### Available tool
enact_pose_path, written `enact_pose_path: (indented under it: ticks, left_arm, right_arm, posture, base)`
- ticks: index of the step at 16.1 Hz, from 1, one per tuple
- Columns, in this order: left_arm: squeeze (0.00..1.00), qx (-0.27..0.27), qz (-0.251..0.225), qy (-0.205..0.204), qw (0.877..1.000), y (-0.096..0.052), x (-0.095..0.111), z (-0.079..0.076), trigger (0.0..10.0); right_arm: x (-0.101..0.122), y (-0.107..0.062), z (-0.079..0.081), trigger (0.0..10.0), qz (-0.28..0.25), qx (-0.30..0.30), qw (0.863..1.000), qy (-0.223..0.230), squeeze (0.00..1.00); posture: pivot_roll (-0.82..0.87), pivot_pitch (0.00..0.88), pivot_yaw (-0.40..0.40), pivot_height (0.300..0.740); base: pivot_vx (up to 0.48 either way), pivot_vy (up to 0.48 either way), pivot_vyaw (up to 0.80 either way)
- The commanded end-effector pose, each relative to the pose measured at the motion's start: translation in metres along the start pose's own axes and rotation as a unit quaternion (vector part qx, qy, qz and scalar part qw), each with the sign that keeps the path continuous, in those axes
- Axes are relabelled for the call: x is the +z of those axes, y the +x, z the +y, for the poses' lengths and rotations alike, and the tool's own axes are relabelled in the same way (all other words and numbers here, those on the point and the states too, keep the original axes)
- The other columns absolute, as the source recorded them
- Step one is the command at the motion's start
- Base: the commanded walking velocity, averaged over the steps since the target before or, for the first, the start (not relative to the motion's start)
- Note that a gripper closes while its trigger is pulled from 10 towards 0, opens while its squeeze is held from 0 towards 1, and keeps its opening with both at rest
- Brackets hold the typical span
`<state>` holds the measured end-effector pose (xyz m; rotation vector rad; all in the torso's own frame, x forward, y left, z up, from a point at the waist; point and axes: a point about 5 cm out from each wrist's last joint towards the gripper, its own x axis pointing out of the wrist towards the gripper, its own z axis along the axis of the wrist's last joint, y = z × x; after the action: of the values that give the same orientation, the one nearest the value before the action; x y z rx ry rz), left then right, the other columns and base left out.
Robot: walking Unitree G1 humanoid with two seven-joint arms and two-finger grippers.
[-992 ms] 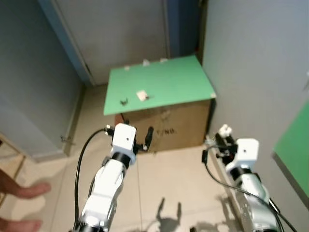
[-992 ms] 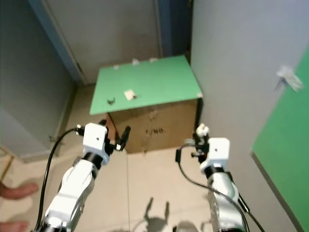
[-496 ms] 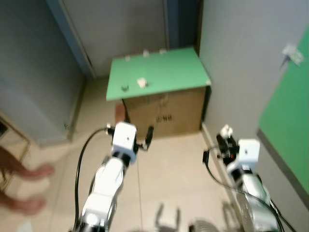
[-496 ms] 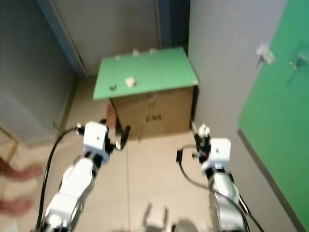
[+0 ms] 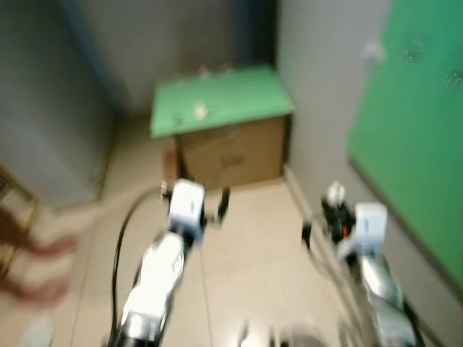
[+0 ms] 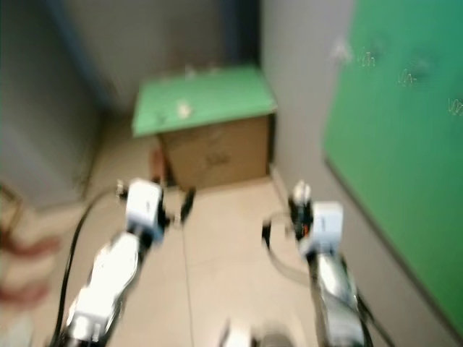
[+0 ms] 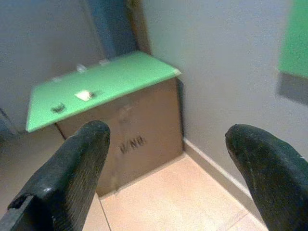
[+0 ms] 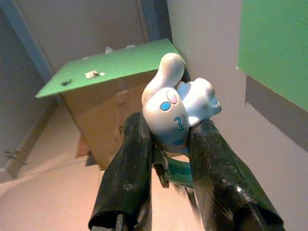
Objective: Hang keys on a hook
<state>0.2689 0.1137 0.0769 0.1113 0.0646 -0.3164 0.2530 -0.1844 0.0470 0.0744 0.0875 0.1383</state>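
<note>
Up close, right tool [image 8: 166,144] pinching keys [image 8: 178,113], box print unreadable

Open tiled floor [image 5: 246,238] leads up to the cardboard box [image 7: 139,130] with its green surface [image 7: 106,82], which blocks the corner beside the grey wall [image 7: 216,72] bearing a green board [image 6: 398,144].

Plain indoor corner of a home: grey walls [image 7: 216,72], beige tiled floor [image 7: 183,197], cardboard box [image 7: 139,130] with green top, green wall board [image 6: 391,144] just beside, bare feet [image 5: 36,271].
</note>
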Motion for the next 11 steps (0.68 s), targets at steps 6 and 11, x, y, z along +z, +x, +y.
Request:
enact_pose_path:
  ticks: [6, 11]
  left_arm:
    - [0.0, -0.06, 0.035, 0.03, 0.997, 0.017, 0.002, 0.021, 10.0]
    - [0.0, -0.201, 0.06, 0.051, 0.976, 0.027, 0.014, 0.024, 10.0]
  right_arm:
    - [0.037, 0.025, 0.017, 0.0, -0.011, 0.143, 0.99, 0.0, 0.0]
    - [0.058, 0.03, 0.009, 0.0, 0.012, 0.214, 0.977, -0.007, 0.0]
  posture:
    - [-0.26, 0.0, 0.15, 0.74]
    - [-0.27, 0.0, 0.152, 0.74]
  base:
    - [0.0, 0.0, 0.0]
    - [0.0, 0.0, 0.0]
